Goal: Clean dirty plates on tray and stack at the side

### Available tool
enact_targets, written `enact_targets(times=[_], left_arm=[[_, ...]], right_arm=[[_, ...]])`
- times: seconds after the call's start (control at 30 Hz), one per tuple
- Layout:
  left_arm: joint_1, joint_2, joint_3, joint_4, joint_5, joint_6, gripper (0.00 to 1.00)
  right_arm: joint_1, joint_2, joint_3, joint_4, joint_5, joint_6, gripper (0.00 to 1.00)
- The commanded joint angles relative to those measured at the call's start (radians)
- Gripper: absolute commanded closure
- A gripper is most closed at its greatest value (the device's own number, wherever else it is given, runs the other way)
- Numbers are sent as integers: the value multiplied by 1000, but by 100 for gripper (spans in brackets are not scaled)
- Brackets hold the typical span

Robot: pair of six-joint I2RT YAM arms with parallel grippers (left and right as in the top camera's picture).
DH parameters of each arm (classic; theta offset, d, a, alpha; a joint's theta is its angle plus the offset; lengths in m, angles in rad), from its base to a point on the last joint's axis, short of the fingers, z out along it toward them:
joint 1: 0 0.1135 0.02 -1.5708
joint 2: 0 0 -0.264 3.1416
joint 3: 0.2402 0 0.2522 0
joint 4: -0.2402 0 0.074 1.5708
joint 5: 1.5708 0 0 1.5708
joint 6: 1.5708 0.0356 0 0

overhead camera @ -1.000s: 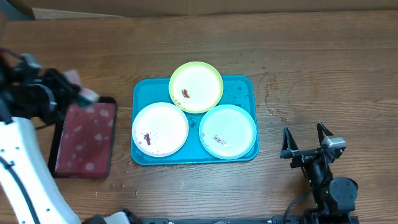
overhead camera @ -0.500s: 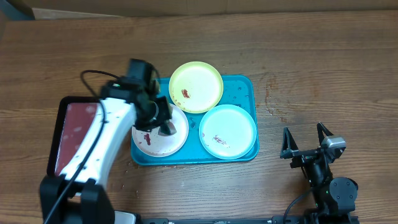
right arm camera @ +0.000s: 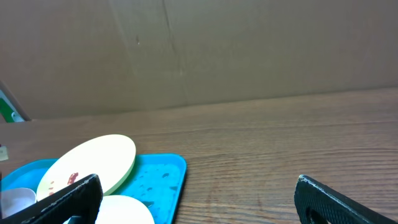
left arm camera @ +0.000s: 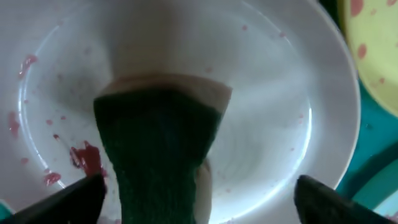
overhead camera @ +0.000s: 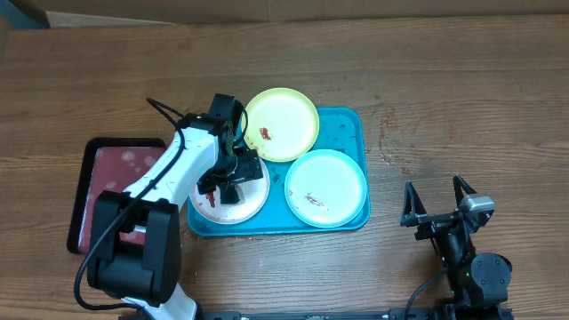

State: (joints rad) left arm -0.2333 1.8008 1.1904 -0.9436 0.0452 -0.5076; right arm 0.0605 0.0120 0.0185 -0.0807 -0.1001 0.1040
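Observation:
Three smeared plates lie on the turquoise tray (overhead camera: 345,124): a yellow-green one (overhead camera: 280,124) at the back, a white one (overhead camera: 252,203) front left, a mint one (overhead camera: 325,187) front right. My left gripper (overhead camera: 227,185) hangs low over the white plate (left arm camera: 267,93). Its jaws stand wide apart, and a dark green sponge (left arm camera: 158,149) rests on the plate between them, close to the left finger. A red smear (left arm camera: 87,158) shows beside the sponge. My right gripper (overhead camera: 436,200) is open and empty, held well above the table right of the tray (right arm camera: 158,177).
A dark red tray with a black rim (overhead camera: 111,191) lies left of the turquoise one, partly under my left arm. A cardboard wall (right arm camera: 199,50) stands behind the table. Bare wood surrounds both trays.
My left arm has swung from above the dark red tray over to the white plate. Its jaws have gone from shut to wide apart around the sponge. The right arm has not moved.

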Motion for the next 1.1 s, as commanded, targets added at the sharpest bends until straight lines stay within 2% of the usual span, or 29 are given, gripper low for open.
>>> enact_targets(times=[0.0,0.2,0.37,0.43,0.53,0.63,0.73,0.8,0.83,0.9,1.0,1.07], left_arm=[[16,-22,90,-51,0,32,0],[60,-148,389,-270,-2,36,0],[131,-243,500,-361,-5,32,1],[175,-276,500,-382,-5,32,2],[232,-286,500,-427,-7,33,0],[256,-281,483,-465,-32,33,0],[259,-280,456,-471,-56,33,0],[259,-280,444,-471,-56,33,0],[259,-280,441,-471,-56,33,0],[259,-280,440,-477,-56,33,0],[259,-280,440,-477,-56,33,0],[259,-280,440,-473,-56,33,0]], right_arm=[[6,-9,-10,4,2,-4,0],[6,-9,-10,4,2,-4,0],[6,-9,-10,57,0,0,0],[6,-9,-10,84,-87,81,0],[6,-9,-10,125,-324,323,0],[6,-9,-10,282,-435,474,0],[6,-9,0,512,-443,536,0],[6,-9,55,589,-422,540,0],[6,-8,92,578,-408,535,0],[5,29,270,417,-381,401,0],[4,157,523,112,-325,236,0],[4,301,732,-165,-271,201,0]])
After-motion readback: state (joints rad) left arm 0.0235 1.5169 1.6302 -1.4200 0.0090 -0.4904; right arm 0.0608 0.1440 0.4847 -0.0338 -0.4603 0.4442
